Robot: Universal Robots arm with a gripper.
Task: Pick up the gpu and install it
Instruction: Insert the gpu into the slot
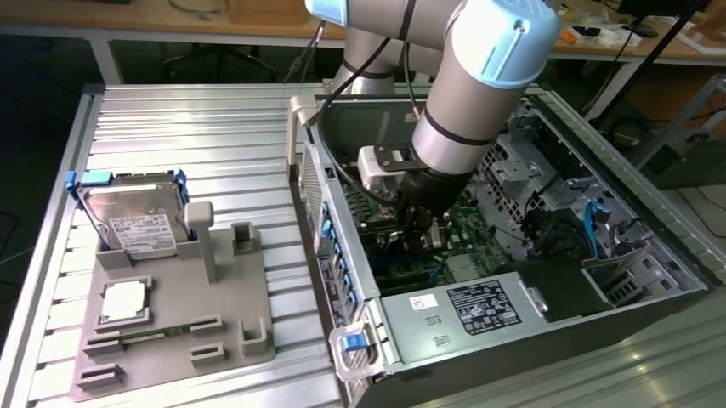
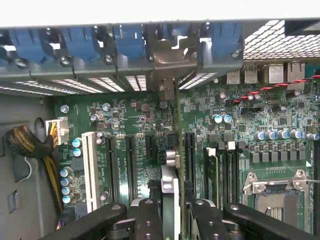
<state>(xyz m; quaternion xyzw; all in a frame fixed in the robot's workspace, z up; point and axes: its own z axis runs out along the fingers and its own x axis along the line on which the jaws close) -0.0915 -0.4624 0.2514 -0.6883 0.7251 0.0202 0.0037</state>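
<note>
Currently the gripper [image 2: 172,210] is down inside the open computer case [image 1: 635,195], its black fingers [image 2: 148,220] clamped on the gpu [image 2: 171,175], which shows edge-on between them in the wrist view. The card stands upright over the green motherboard [image 2: 140,125], in line with a black expansion slot [image 2: 189,155], and its silver end bracket [image 2: 167,65] meets the case's rear wall among the blue slot latches [image 2: 127,42]; whether the card is fully seated cannot be told. Beside it on the board lie further black slots and one white slot [image 2: 90,170], with the memory slots [image 2: 225,170] and the cpu socket [image 2: 272,195] on the other side. In the exterior view the arm [image 1: 477,93] reaches down into the middle of the case, and the power supply with its label [image 1: 482,308] sits at the case's near end. On the ribbed metal worktop [image 1: 193,127], towards the exterior view's left, a grey parts fixture [image 1: 170,340] lies well apart from the case; a hard drive [image 1: 138,223] leans upright at its far end, a cpu [image 1: 122,302] lies flat near its middle, and a thin green RAM stick [image 1: 148,337] lies near its front edge.
</note>
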